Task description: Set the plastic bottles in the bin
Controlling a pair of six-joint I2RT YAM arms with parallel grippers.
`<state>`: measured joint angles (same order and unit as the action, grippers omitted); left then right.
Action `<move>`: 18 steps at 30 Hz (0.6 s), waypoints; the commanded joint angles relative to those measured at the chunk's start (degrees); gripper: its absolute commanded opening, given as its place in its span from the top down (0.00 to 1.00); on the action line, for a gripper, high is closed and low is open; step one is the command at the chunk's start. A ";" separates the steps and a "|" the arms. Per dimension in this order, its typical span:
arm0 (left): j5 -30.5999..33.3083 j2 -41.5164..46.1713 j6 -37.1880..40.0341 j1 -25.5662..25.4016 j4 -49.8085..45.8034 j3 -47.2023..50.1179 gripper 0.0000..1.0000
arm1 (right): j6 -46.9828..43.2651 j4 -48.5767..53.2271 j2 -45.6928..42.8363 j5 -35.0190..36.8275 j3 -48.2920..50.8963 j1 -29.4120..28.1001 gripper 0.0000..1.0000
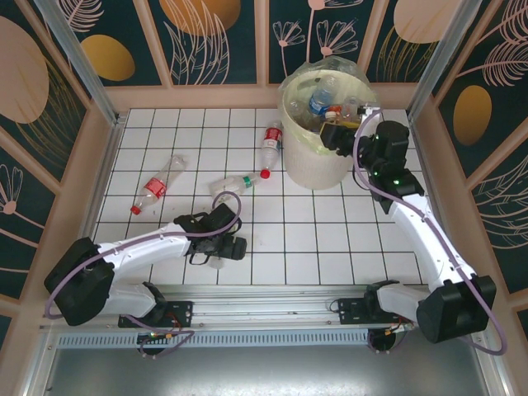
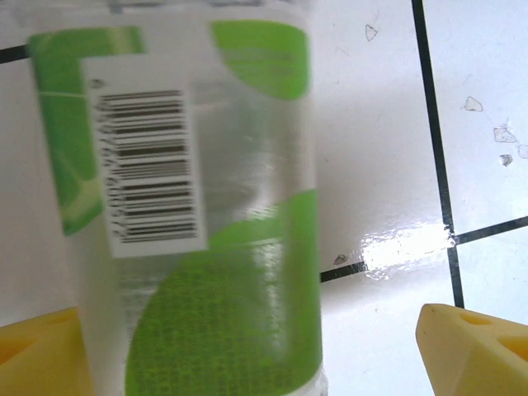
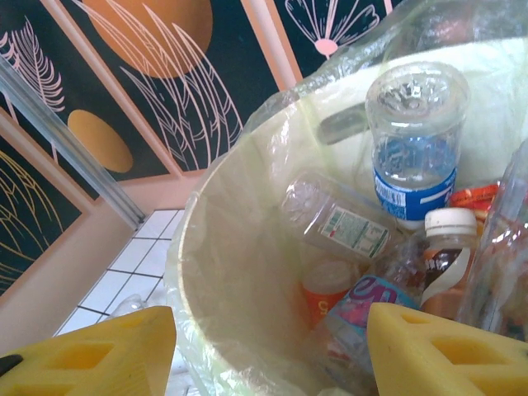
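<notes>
Closest to the arm bases, the left gripper (image 1: 221, 246) is low over the white tiled table with black grid lines (image 1: 330, 239). In the left wrist view its yellow fingers (image 2: 466, 351) stand wide apart at the two lower corners. A clear plastic bottle with a green label and a white barcode patch (image 2: 223, 247) lies on the tiles between them. The bottle is close to the left finger and a free gap remains on the other side, so the jaws are around it but not pressed on it.

Farther on the table lie three more bottles. A crushed clear bottle with a red label and red cap (image 1: 153, 190) is to the left, a clear crushed bottle (image 1: 231, 183) is in the middle, and a bottle with a red label (image 1: 271, 139) is just beside the bin.

At the far side stands the large round cream-yellow plastic bin with a clear bag liner (image 1: 309, 161). The right gripper (image 1: 338, 130) hangs over its rim. In the right wrist view its yellow fingers (image 3: 437, 346) are parted and hold nothing. Below them, inside the bin (image 3: 239, 272), several bottles are piled, among them a clear bottle with a blue label (image 3: 412, 157) and a brown bottle with a white cap (image 3: 445, 256)
</notes>
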<state>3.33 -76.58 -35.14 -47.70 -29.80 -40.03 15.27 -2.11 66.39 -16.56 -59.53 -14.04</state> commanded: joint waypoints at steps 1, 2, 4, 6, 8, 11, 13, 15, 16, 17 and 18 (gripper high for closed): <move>1.91 -1.60 0.89 -0.10 -1.52 -0.63 0.09 | 2.04 -2.25 -2.37 -0.67 1.88 -1.19 0.36; 2.49 -2.64 0.64 -0.10 -1.83 -0.84 0.10 | 2.22 -2.03 -2.84 -0.67 2.30 -1.52 0.37; 3.15 -4.38 0.25 -0.10 -2.01 -1.35 0.10 | 2.23 -1.51 -3.71 -0.52 3.01 -2.23 0.37; 4.27 -5.78 -0.40 -0.10 -2.40 -1.91 0.12 | 2.22 -0.91 -4.76 -0.07 3.68 -2.72 0.37; 5.29 -6.52 -1.13 -0.09 -2.79 -2.52 0.16 | 2.28 -0.30 -5.88 0.29 4.52 -3.15 0.37; 5.53 -6.77 -1.43 -0.05 -2.87 -2.95 0.23 | 2.49 0.38 -7.17 0.17 5.84 -3.61 0.37; 5.54 -6.45 -1.48 -0.03 -2.73 -3.10 0.30 | 2.43 1.00 -7.93 0.08 6.76 -4.18 0.38; 5.21 -5.52 -1.40 -0.04 -2.20 -3.01 0.34 | 2.40 1.54 -8.81 -0.77 7.72 -4.74 0.37; 4.81 -4.80 -1.27 -0.10 -1.69 -2.93 0.36 | 2.33 2.04 -9.20 -1.21 8.13 -5.17 0.38; 4.29 -4.00 -1.08 -0.10 -1.17 -2.91 0.37 | 2.08 2.49 -9.80 -1.50 8.39 -5.80 0.37; 4.06 -3.33 -0.84 -0.08 -0.78 -3.02 0.38 | 1.81 2.86 -10.40 -1.75 8.75 -6.37 0.37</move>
<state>7.53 -82.13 -36.23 -47.70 -31.07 -41.91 16.93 -0.51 58.13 -16.69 -52.01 -19.03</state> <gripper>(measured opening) 0.629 0.625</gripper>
